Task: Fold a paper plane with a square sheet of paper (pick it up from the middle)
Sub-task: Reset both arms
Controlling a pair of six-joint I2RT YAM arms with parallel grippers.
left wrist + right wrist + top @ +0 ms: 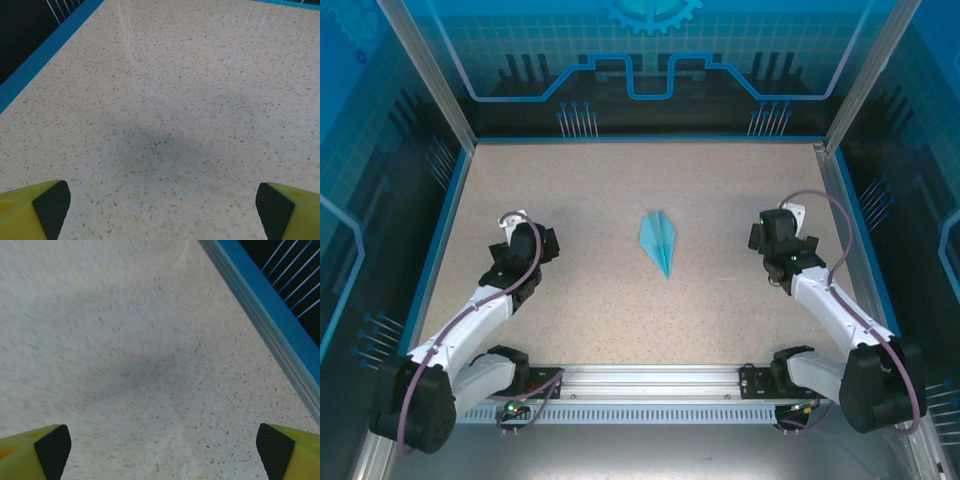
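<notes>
The left claw (523, 232) and right claw (778, 228) are wide open, holding nothing. The paper plane (660, 242) lies in the middle of the frame, between them. A clumsy arm could squash it.

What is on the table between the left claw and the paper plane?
Nothing. In the top view, the table between the left claw and the paper plane is bare.
</notes>
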